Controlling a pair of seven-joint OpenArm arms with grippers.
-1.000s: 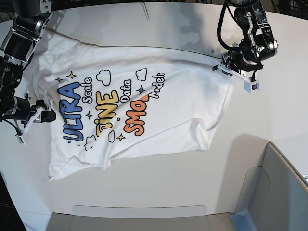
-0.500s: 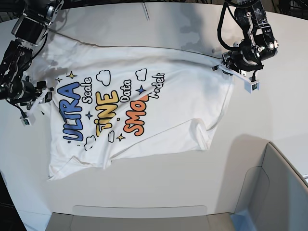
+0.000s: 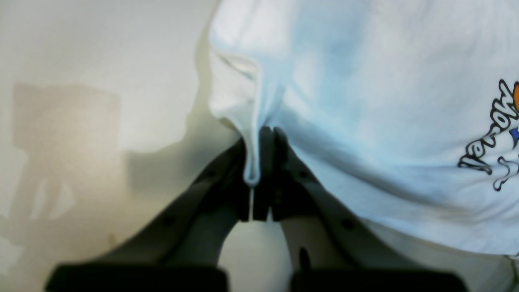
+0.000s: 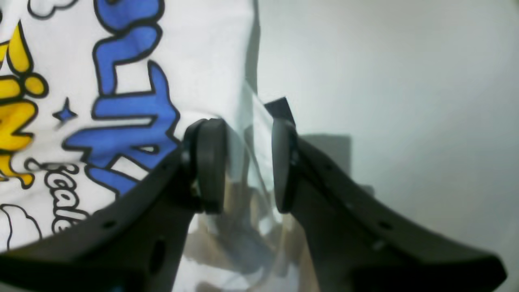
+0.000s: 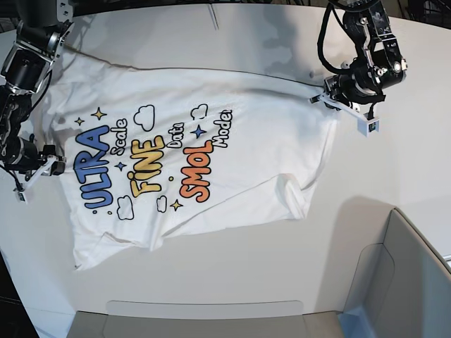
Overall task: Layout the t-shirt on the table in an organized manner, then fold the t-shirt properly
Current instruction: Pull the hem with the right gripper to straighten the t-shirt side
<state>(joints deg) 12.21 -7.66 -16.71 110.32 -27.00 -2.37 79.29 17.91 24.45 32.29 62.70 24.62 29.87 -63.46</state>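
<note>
Layout step: your left gripper (image 3: pixel 259 178) pinches the white printed cloth t-shirt's (image 5: pixel 211 162) hem; right gripper (image 4: pixel 247 166) gapes around the collar edge, unclamped. Next, tension sideways.

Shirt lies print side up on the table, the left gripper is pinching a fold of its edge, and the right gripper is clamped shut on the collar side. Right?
Not quite. The right gripper is open: the right wrist view shows a clear gap between its pads at the t-shirt edge. The left gripper does pinch a fold; the print faces up on the table.
</note>
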